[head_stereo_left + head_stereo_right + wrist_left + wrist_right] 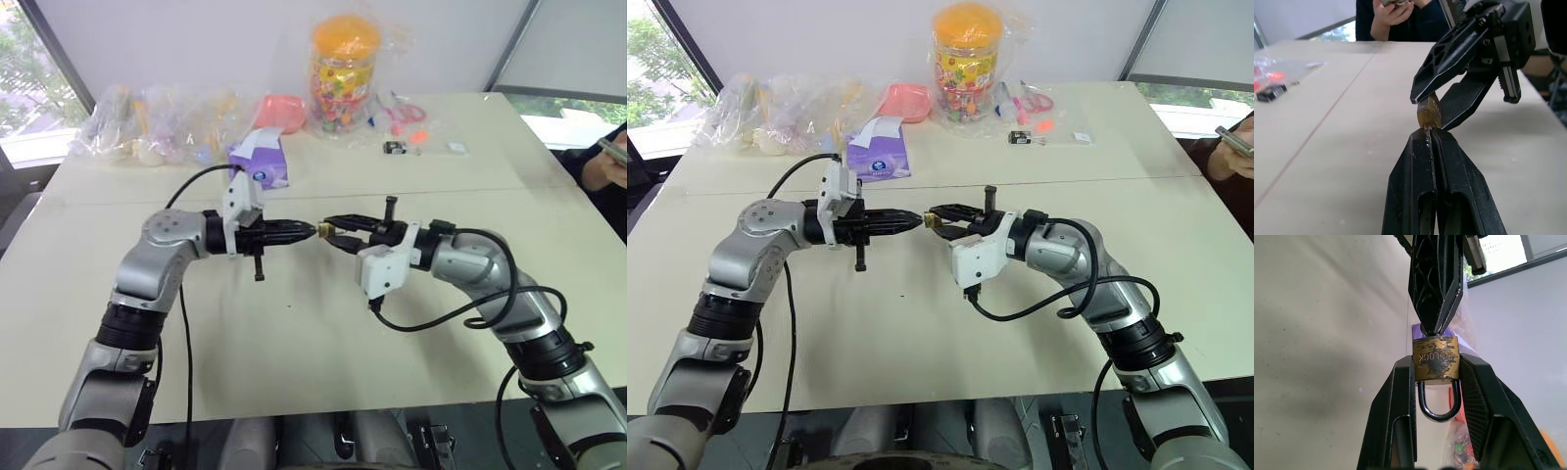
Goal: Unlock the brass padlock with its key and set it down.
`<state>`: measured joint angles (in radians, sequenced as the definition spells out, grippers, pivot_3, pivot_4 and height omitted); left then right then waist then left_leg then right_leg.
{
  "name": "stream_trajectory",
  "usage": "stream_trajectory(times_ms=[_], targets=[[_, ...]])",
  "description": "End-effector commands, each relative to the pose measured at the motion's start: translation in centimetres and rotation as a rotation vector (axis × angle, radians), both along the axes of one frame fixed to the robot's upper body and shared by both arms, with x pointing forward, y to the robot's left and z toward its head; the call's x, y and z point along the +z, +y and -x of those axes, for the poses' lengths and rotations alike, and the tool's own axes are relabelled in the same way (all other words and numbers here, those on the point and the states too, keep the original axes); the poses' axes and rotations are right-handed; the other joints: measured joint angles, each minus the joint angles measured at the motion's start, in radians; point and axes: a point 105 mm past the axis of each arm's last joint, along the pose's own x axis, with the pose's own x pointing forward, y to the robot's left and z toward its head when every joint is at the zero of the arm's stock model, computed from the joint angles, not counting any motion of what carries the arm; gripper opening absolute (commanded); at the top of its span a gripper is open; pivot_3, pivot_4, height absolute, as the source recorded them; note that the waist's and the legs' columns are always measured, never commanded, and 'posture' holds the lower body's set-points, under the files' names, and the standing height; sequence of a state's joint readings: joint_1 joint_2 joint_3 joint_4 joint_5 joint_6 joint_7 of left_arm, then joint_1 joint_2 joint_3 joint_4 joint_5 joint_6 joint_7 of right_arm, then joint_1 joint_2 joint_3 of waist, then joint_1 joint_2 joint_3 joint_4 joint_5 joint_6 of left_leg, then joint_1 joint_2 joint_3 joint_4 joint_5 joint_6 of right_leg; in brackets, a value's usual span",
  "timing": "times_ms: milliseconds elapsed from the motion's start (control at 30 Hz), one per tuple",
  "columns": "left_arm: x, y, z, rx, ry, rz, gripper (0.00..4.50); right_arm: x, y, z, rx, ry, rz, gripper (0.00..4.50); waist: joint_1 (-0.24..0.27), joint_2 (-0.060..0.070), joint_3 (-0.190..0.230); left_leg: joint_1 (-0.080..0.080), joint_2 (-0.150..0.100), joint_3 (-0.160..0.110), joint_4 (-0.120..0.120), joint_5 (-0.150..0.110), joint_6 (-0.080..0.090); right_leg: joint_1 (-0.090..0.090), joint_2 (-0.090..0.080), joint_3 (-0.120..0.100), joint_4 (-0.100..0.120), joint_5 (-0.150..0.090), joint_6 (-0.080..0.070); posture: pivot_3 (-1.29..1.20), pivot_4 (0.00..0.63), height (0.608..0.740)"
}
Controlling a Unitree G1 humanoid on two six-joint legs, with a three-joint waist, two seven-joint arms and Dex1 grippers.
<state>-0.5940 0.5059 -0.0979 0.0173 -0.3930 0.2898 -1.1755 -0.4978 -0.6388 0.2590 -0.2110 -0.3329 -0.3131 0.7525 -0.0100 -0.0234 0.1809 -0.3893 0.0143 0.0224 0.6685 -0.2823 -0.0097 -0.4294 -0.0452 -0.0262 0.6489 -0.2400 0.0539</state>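
Brass padlock (1435,358): clamped in right end effector (338,233) above the desk (323,343), shackle unreleased; left end effector (1431,139) pinched together on the key (1427,128) (barely visible) at the keyway; risk: misaligned twisting could slip or bend the key.

worn brass-yellow padlock (1435,358), silvery shackle, black pincers

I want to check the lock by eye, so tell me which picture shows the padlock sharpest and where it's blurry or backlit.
Right wrist view: the brass padlock is sharp, worn lettering and shackle readable, though the window behind glares. Left wrist view: the padlock is soft, and the left gripper blurs toward the lens. Head views: evenly lit, with bright windows at the edges, but the padlock is a tiny speck.
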Motion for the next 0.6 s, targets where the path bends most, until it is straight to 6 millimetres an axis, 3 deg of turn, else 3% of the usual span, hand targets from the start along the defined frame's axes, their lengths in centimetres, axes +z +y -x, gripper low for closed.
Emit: stream_trajectory(times_ms=[33, 367, 600], targets=[[1.1, -0.5, 0.1, -0.005, -0.137, -0.012, 0.04, 0.9, 1.1, 1.3, 0.081, -0.044, -0.016, 0.69, 0.000, 0.000, 0.000, 0.000, 0.000, 0.000, 0.000, 0.000, 0.000, 0.000, 0.000, 0.000, 0.000, 0.000, 0.000, 0.00, 0.150, 0.737], [1.0, -0.9, 0.3, -0.033, -0.493, -0.118, 0.04, 1.0, 1.1, 1.2, 0.081, -0.027, -0.026, 0.69, 0.000, 0.000, 0.000, 0.000, 0.000, 0.000, 0.000, 0.000, 0.000, 0.000, 0.000, 0.000, 0.000, 0.000, 0.000, 0.00, 0.150, 0.737], [-0.2, -0.1, -0.2, -0.030, -0.668, -0.168, 0.04, 1.1, 1.2, 1.2, 0.083, -0.033, -0.026, 0.69, 0.001, 0.000, 0.000, 0.000, 0.000, 0.000, 0.000, 0.000, 0.000, 0.000, 0.000, 0.000, 0.000, 0.000, 0.000, 0.00, 0.150, 0.737]])
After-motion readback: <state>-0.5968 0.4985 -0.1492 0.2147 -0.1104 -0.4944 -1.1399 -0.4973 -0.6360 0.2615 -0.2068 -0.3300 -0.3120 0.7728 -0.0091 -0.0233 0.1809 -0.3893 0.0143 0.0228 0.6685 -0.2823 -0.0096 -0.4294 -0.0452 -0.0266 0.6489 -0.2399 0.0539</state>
